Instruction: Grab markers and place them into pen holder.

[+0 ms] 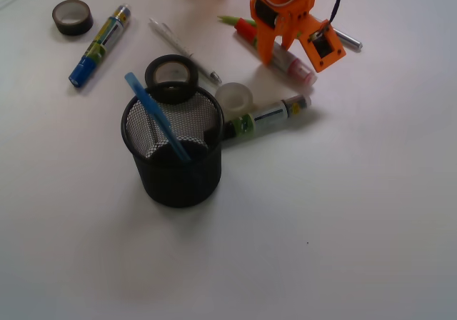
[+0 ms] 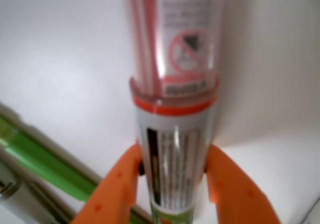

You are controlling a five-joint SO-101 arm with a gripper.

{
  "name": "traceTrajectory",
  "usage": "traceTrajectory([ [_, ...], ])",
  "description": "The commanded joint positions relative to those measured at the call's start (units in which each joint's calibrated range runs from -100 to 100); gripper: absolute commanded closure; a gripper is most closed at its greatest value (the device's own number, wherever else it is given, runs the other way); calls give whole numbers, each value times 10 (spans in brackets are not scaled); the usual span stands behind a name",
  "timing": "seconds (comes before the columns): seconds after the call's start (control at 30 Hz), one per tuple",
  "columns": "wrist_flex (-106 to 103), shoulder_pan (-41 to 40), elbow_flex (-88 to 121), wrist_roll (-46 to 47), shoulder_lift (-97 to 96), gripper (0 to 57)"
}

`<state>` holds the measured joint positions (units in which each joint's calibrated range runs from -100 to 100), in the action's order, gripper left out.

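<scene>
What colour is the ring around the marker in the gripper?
Orange-red, clearest in the wrist view: marker, gripper.

orange gripper (image 1: pixel 278 57) lowered to the table, fingers (image 2: pixel 122 179) closed around a barrel.

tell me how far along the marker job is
Done: nothing; the pen holder holds only a light-blue stick. In hand: the hand grips the red marker, still on the table. Left: the green marker and blue marker.

Red-orange marker (image 1: pixel 282 54) flat near worktop far edge; green-black marker (image 1: pixel 268 118) touching upright mesh pen holder (image 1: pixel 173 152); blue marker (image 1: pixel 100 44) far-left.
</scene>
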<state>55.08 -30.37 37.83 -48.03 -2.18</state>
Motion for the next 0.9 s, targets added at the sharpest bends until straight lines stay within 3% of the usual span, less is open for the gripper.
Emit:
traceTrajectory([
  [0.0, -27, -3, -17, 10, 0, 569],
  [0.2, -26, -2, -56, 21, 6, 572],
  [0.57, -15, 66, -515, 41, 43, 572],
  [0.87, -209, 178, -531, 41, 41, 572],
])
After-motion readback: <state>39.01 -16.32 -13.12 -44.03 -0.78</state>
